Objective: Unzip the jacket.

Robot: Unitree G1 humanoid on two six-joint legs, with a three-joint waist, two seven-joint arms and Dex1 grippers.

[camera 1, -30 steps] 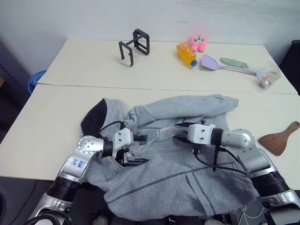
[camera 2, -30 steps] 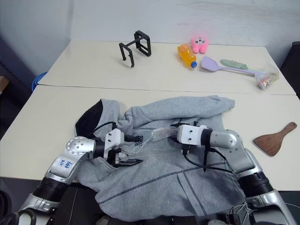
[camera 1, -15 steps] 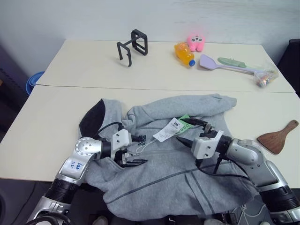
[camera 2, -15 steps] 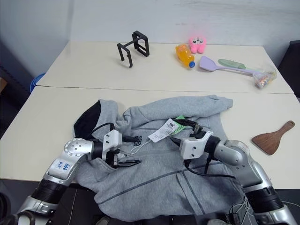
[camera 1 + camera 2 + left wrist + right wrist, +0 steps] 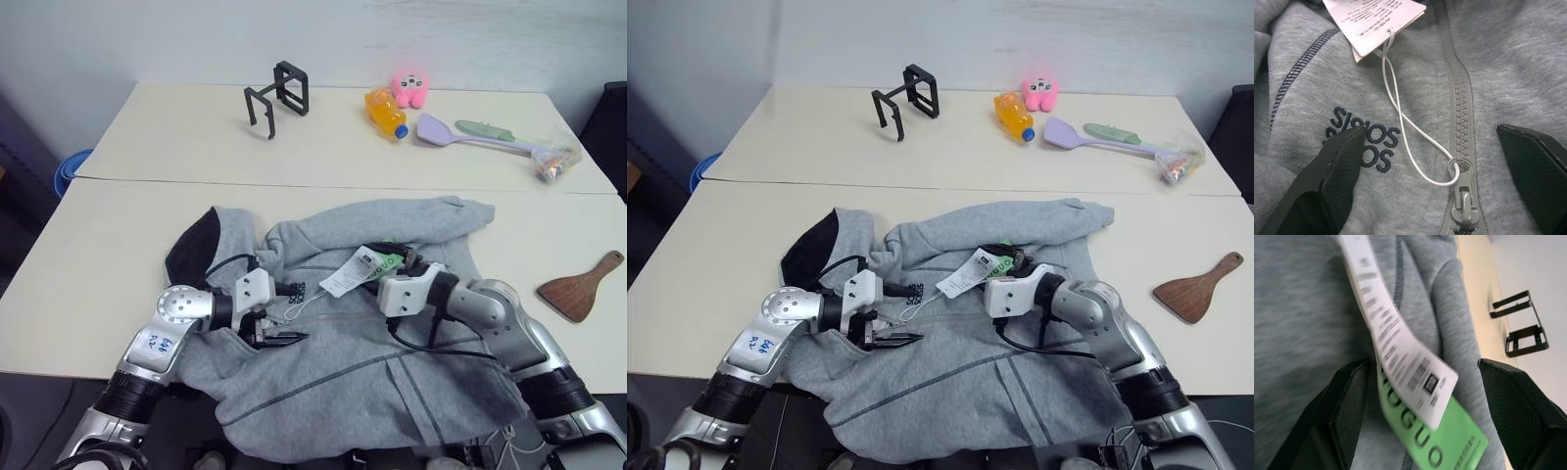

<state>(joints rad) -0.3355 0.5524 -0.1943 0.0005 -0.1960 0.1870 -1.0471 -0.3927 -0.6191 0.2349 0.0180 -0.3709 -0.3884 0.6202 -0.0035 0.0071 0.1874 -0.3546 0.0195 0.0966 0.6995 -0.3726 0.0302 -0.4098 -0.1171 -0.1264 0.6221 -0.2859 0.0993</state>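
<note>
Grey jacket (image 5: 372,362) spread on near worktop (image 5: 88,264), zip closed, pull (image 5: 1463,188) between released jaws of left gripper (image 5: 284,338); hang tag (image 5: 1400,357) at 1 o'clock from that gripper, between parted jaws of right gripper (image 5: 377,284), seemingly not pinched.

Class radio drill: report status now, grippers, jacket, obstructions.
Left gripper open, straddling zipper pull. Right gripper open around hang tag. Jacket zipped. Tag cord looped through pull.
</note>
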